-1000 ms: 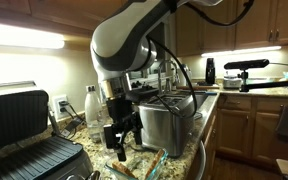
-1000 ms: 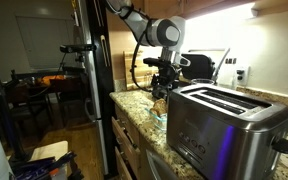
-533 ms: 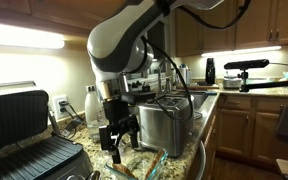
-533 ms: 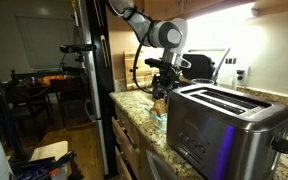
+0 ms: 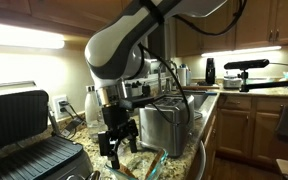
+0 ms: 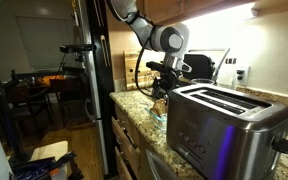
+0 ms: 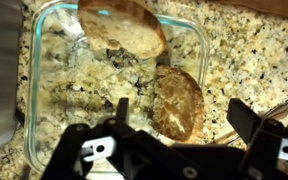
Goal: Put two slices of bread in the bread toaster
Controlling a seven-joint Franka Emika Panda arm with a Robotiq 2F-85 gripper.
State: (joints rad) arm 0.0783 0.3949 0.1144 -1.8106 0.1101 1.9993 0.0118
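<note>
Lowered end effector (image 5: 122, 152) gapes — bread slice (image 7: 178, 98) leans at a slant, lengthwise top-to-bottom.

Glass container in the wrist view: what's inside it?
Two slices of bread: one at the view's top, the other lower, nearer the fingers. The glass container's near edge is hidden behind them.

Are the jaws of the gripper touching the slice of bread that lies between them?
Apart. In the wrist view the gripper is open, and a gap shows on both sides between its jaws and the slice of bread.
</note>
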